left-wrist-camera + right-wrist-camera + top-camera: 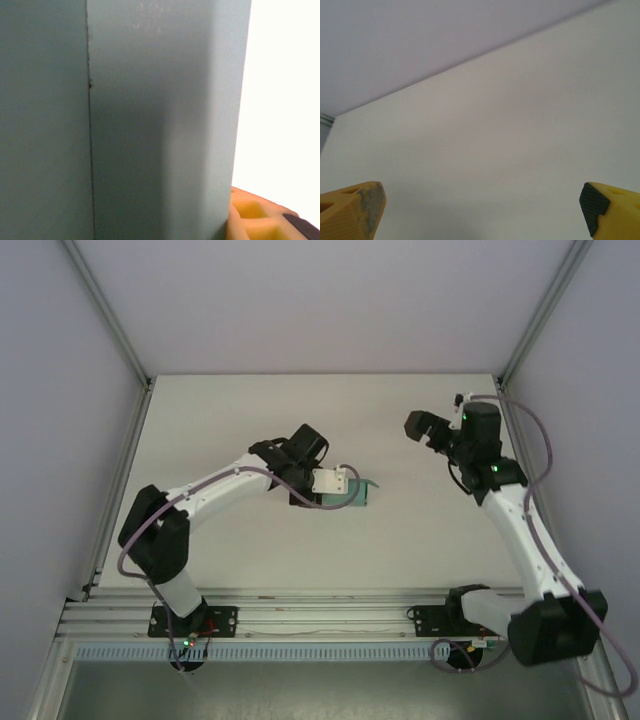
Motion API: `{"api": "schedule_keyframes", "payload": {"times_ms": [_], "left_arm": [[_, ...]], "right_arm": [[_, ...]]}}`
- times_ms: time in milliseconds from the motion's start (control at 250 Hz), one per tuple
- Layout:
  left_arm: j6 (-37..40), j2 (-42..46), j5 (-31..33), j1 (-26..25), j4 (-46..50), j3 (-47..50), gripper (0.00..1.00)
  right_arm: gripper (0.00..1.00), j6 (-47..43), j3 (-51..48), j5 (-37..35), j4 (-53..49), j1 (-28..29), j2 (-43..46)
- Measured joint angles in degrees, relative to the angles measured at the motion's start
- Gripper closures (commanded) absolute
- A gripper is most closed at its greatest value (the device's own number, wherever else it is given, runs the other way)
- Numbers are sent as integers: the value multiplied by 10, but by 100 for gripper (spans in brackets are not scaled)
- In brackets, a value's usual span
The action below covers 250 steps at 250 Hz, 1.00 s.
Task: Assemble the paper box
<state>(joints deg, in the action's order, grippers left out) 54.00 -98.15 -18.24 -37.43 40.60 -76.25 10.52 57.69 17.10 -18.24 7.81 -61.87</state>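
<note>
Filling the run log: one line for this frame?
left gripper: at paper box, one finger against its side, grip unconfirmed | right gripper: open, empty, away from box

Reaching forward-right with bent left arm [215,485], left gripper [340,486] clamped on paper box [358,498]. Holding right arm [525,530] extended forward, wrist [480,435] turned left, right gripper [480,215] spread wide, yellow fingers [355,212] well apart.

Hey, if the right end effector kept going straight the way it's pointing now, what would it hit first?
Most likely the bare table. The right end effector, jaws wide open, points at it with a wall beyond; the paper box sits off that line. Depth is hard to judge.
</note>
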Motion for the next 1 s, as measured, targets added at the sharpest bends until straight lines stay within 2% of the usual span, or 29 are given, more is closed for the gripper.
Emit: {"api": "schedule_keyframes", "payload": {"times_ms": [216,448,604,815,999], "left_arm": [[-2,-76,-47,21,89,-55,57],[-13,-104,-73,35,124,-92,56],[-16,-115,-81,35,138,-108,54],[-26,-129,-84,35,155,-129,54],[-37,-135,-84,35,160,-138,54]], "right_arm": [[0,-156,-24,11,-17,0,49],[2,-297,-23,144,-93,3,36],[14,-336,-23,190,-104,38,-16],[30,-370,-18,201,-117,92,-114],[43,-376,-5,204,-113,119,-148]]}}
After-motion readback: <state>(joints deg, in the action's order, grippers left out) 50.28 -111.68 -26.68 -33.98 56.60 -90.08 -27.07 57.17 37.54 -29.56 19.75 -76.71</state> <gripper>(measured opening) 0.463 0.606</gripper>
